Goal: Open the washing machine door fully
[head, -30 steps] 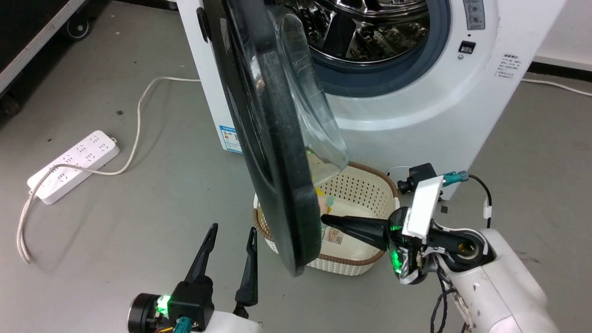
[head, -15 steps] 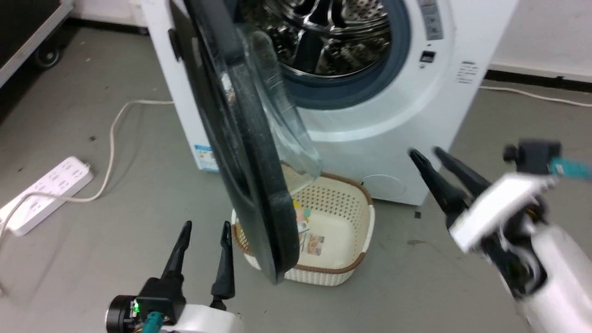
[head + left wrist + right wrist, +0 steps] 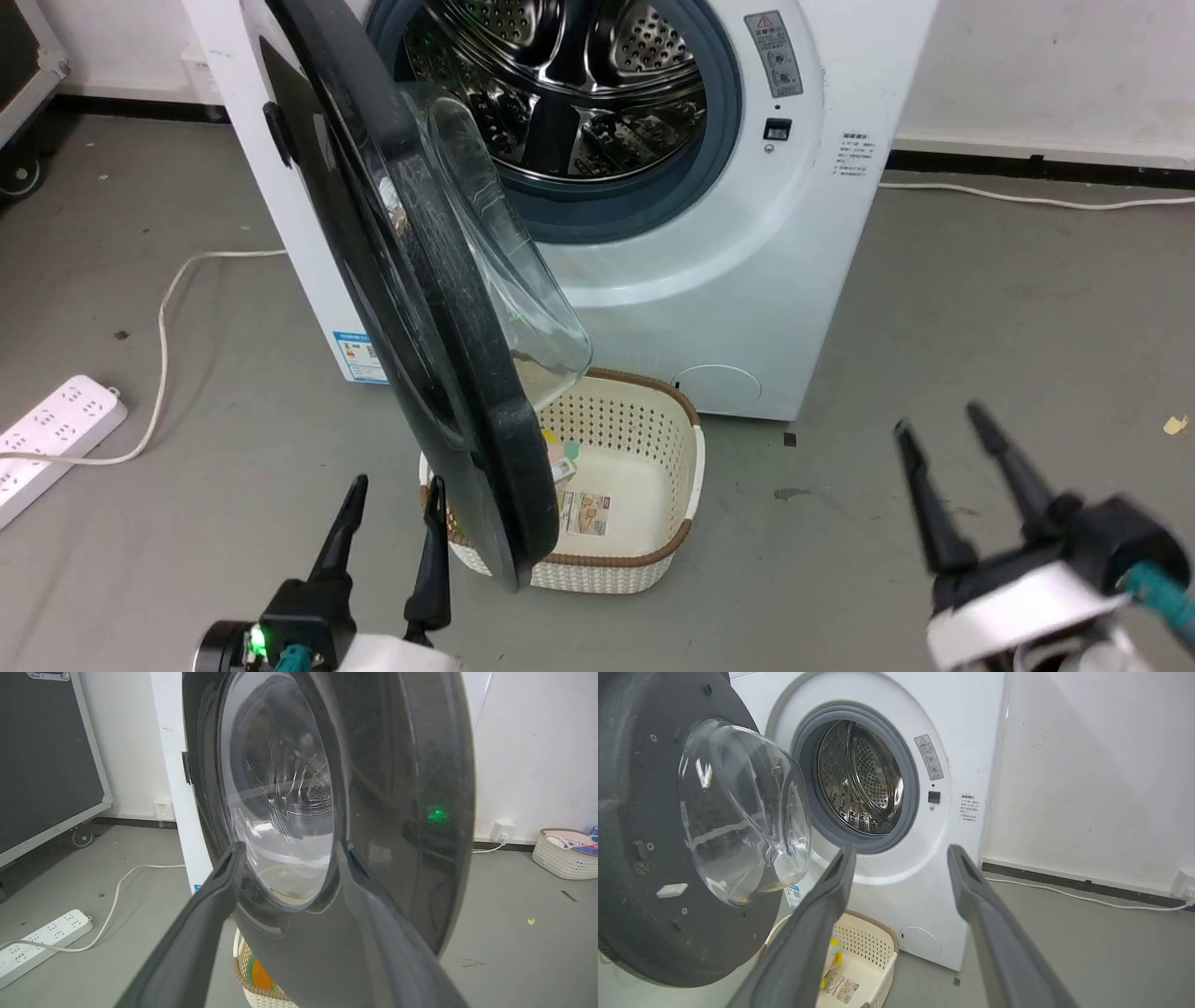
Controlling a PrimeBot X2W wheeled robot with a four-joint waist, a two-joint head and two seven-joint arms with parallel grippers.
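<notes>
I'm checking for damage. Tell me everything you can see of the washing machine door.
The washing machine door is a large round disc, glossy black outside, matte dark inside with screws and a small white tab. A clear bulging glass bowl fills its centre. It stands swung out, hinged at the left of the washing machine, above a cream basket; nothing else touches it.

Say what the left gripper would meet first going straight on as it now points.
The left gripper would most likely meet the washing machine door, on its glossy outer face; depth is unclear.
</notes>
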